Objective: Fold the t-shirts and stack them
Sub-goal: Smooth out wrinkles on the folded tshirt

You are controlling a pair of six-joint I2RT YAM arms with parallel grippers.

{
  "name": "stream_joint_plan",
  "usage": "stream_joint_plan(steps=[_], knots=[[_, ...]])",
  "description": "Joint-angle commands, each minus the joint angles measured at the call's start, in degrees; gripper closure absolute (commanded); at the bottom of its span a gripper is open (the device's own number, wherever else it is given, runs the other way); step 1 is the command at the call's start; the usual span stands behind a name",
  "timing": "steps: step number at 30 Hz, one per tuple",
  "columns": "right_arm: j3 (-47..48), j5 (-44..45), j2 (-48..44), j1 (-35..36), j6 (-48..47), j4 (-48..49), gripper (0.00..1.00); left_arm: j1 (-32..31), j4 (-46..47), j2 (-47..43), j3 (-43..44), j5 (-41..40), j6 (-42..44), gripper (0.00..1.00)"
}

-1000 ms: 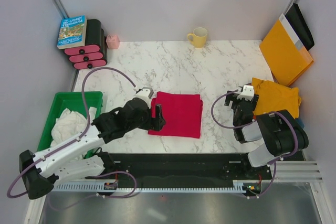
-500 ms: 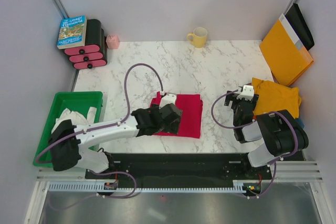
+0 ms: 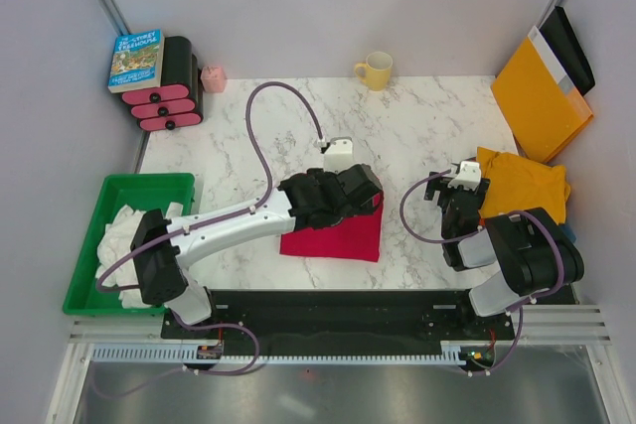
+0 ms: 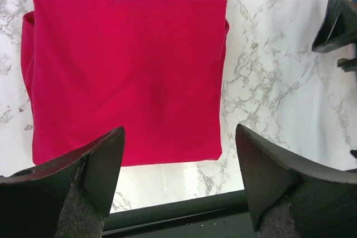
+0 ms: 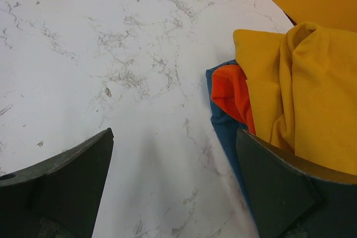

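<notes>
While the left gripper hangs over the folded crimson t-shirt with its jaws spread wide and empty, the shirt lies flat on the marble table near its front edge. The right gripper, likewise spread and empty, hovers just beside a heap of t-shirts: mustard-yellow t-shirt over orange-red t-shirt and blue t-shirt. White t-shirts lie in the green bin.

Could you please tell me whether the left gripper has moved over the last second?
Yes. The left gripper swung rightward, from the left edge of the folded crimson t-shirt to about in line with the yellow ceramic mug.
</notes>
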Motion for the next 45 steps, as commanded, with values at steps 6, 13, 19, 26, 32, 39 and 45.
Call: stream_joint_plan(steps=[6, 13, 19, 26, 32, 39, 45], knots=[[1.86, -1.33, -0.47, -0.74, 2.75, 1.97, 0.02, -0.73, -11.53, 2.08, 4.97, -5.49, -11.52, 0.15], [2.13, -6.47, -0.73, -0.92, 1.71, 1.01, 0.02, -2.05, -15.66, 4.10, 6.46, -5.05, -12.93, 0.15], [6.16, -21.51, -4.39, -4.61, -0.83, -8.02, 0.02, -2.75, -20.31, 4.81, 6.64, -6.62, -14.16, 0.16], [49.32, -40.39, -3.03, -5.05, -10.56, -80.57, 0.02, -1.35, -18.93, 2.43, 4.00, -10.32, -12.24, 0.11], [50.13, -46.34, -8.89, -5.67, -12.99, -88.65, 0.02, 5.76, -5.59, 3.40, -1.51, -3.74, -0.82, 0.10], [47.14, -46.60, -9.42, -4.96, -4.47, -92.78, 0.07, 14.30, 6.73, 9.28, -5.32, 8.12, 6.04, 0.14], [42.30, -52.50, -14.16, -4.18, -7.00, -96.99, 0.34, 14.13, 10.61, 12.27, -5.14, 12.00, 8.86, 0.28]])
